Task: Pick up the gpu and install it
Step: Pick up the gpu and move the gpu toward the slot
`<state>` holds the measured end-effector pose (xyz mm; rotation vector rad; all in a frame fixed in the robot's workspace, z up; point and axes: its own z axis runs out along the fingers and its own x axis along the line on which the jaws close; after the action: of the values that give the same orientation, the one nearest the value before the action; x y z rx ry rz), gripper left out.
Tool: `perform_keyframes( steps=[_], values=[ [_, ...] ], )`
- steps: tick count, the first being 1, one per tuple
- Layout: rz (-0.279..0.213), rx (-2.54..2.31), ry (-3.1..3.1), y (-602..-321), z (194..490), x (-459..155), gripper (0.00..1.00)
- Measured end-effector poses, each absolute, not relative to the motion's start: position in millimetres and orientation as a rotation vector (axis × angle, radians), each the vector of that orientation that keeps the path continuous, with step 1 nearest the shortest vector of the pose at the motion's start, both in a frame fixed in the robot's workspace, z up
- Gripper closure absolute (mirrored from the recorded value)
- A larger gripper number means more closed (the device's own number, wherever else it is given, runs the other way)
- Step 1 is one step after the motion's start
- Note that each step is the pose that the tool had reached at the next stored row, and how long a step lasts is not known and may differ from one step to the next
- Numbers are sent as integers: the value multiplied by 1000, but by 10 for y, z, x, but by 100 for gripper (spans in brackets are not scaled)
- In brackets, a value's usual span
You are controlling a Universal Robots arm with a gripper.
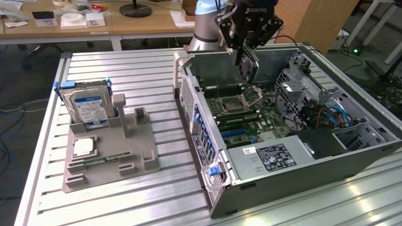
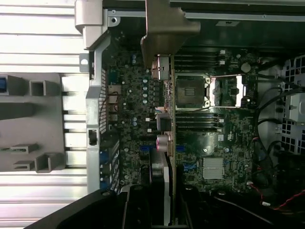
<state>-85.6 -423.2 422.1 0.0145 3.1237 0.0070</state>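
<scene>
I have the gripper clamped on the gpu, which hangs on edge above the motherboard inside the open computer case. The pick is done and the install is in hand. I judge it calls for squaring the card's lower edge over its slot, with the bracket toward the rear wall.
</scene>
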Motion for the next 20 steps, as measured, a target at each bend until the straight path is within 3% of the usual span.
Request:
perform_keyframes(
  steps=[20],
  values=[
    [7,14,3124,-4232,4221,4,72]
  ],
)
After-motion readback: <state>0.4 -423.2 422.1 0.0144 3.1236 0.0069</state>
